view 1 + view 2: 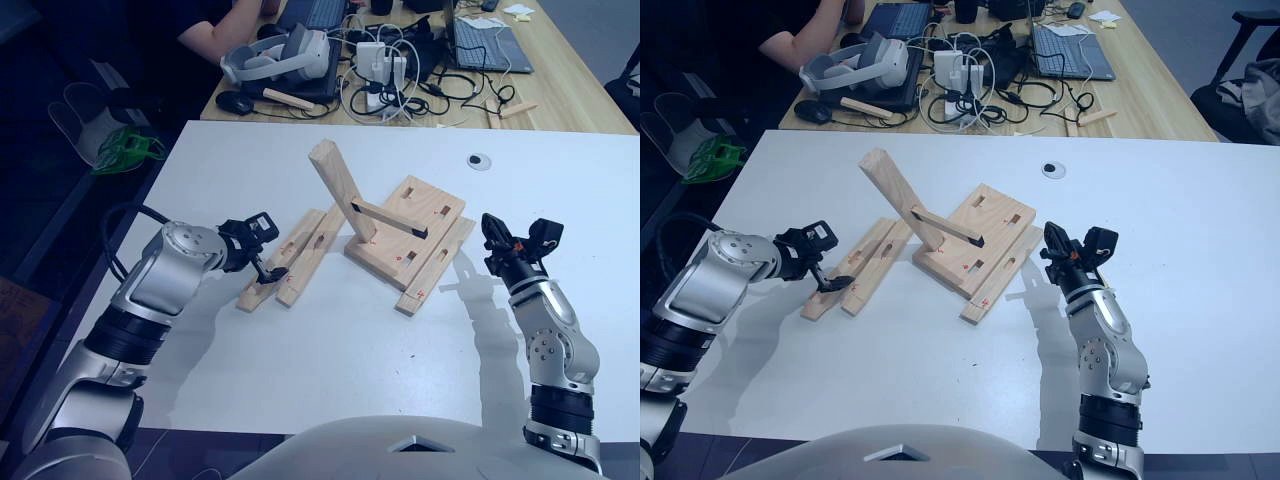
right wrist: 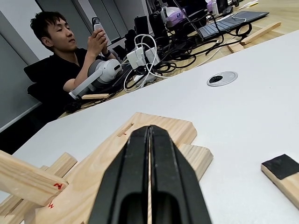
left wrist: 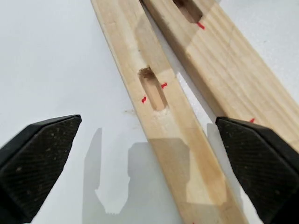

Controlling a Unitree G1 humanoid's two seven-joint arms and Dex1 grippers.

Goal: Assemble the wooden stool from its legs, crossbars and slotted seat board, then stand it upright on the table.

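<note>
**My left gripper [image 3: 148, 120] is spread astride the outer slotted leg [image 3: 175, 154]; my right gripper [image 2: 149, 133] is pressed shut and empty, beside the seat board [image 1: 420, 215].**

The leg lies flat on the table [image 1: 300, 400], just beside its twin [image 3: 233, 65]. I judge it light, stiff bare wood, unlikely to slip. I would pinch across its narrow sides near the mortise [image 3: 153, 88], where the twin crowds one finger.

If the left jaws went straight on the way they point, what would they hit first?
Most likely the slotted wooden leg lying on the table; the open left jaws straddle it, depth unclear.
</note>
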